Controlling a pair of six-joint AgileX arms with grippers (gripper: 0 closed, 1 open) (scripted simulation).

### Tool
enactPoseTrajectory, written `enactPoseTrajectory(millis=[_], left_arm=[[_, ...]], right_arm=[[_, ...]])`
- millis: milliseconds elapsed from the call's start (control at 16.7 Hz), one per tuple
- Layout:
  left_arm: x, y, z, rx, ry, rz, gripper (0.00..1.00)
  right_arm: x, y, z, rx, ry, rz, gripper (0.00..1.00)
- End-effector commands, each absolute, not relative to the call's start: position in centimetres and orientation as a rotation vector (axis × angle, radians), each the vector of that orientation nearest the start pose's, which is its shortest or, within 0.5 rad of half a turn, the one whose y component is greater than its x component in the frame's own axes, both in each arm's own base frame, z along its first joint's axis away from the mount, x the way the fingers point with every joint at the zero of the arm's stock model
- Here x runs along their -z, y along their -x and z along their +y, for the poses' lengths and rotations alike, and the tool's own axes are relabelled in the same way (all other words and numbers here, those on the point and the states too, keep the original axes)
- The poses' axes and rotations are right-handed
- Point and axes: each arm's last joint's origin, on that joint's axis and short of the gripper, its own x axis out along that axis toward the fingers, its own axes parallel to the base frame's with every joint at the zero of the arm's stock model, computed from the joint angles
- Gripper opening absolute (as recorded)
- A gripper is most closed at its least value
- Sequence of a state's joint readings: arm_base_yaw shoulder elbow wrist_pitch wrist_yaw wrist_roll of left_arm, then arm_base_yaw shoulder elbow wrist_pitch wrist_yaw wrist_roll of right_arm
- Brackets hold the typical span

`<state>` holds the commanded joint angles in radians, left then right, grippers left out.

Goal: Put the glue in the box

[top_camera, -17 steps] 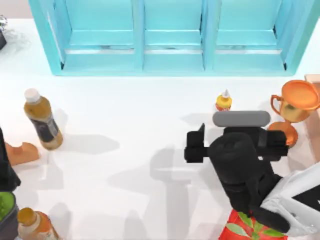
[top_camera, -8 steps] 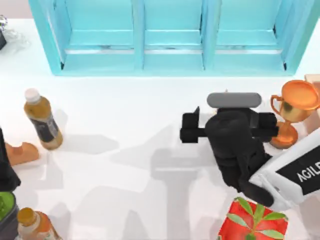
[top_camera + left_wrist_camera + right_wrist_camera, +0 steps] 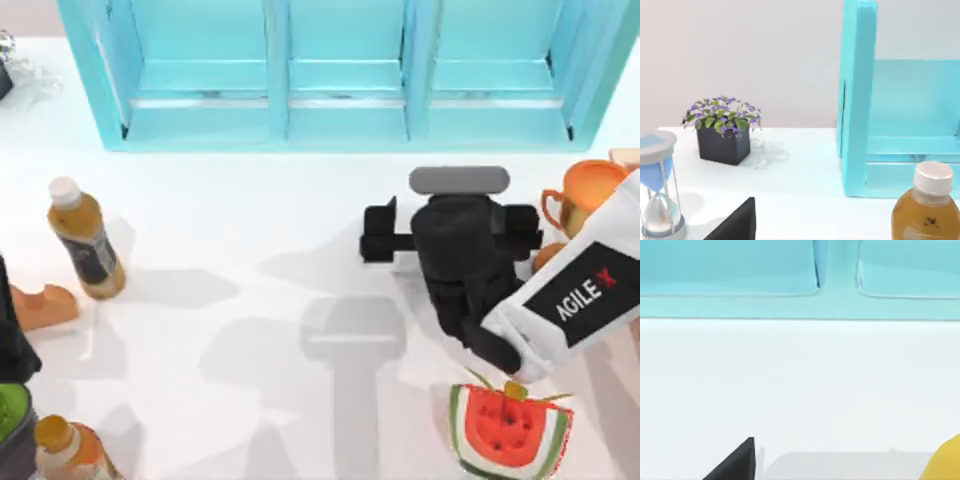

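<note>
**Supervisor:** Report position of the glue.

**Operator:** A yellow edge of the glue (image 3: pixel 950 462) is at the border of the right wrist view, standing on the table (image 3: pixel 250 230) in front of the box (image 3: pixel 345 135). From above, my right arm covers that spot, just beside the trophy (image 3: pixel 592 188). I judge the bottle sits directly under the right gripper (image 3: pixel 455 225).

**Supervisor:** Gripper state?

**Operator:** I cannot tell whether the right gripper is spread or closed, and I see no contact with the glue. The left arm (image 3: pixel 10 330) is parked at the table's left edge.

**Supervisor:** Handling assessment.

**Operator:** My judgement only: a small squeeze bottle, so light, with soft plastic walls that give under pressure. A smooth surface may slip. It is narrow and easily toppled by a sideways nudge. It is not fragile, but a hard clamp could buckle it or force glue out at the nozzle.

**Supervisor:** Recommended hold?

**Operator:** I take it across the body at mid-height, below the tapering cap, with moderate force and the pads square to the sides. I avoid the nozzle, which is too thin and sloped to seat. I approach from straight above, since the trophy stands near on the right.

**Supervisor:** Risk noted?

**Operator:** The main ones are tipping it on approach and clipping the trophy.
</note>
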<state>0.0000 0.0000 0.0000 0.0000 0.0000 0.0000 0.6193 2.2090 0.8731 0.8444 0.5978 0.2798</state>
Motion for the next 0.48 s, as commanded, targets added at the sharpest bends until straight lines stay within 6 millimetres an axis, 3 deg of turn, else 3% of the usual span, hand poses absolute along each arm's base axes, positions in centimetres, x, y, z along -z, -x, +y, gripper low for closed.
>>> enactPoseTrajectory(millis=[300,480], left_arm=[[-16.00,-10.57,-0.12,0.000,0.000,0.000,1.00],[-16.00,-10.57,-0.12,0.000,0.000,0.000,1.00]], right_arm=[[-4.19,-31.96,20.84,0.014,0.014,0.398,1.00],[-4.19,-31.96,20.84,0.014,0.014,0.398,0.77]])
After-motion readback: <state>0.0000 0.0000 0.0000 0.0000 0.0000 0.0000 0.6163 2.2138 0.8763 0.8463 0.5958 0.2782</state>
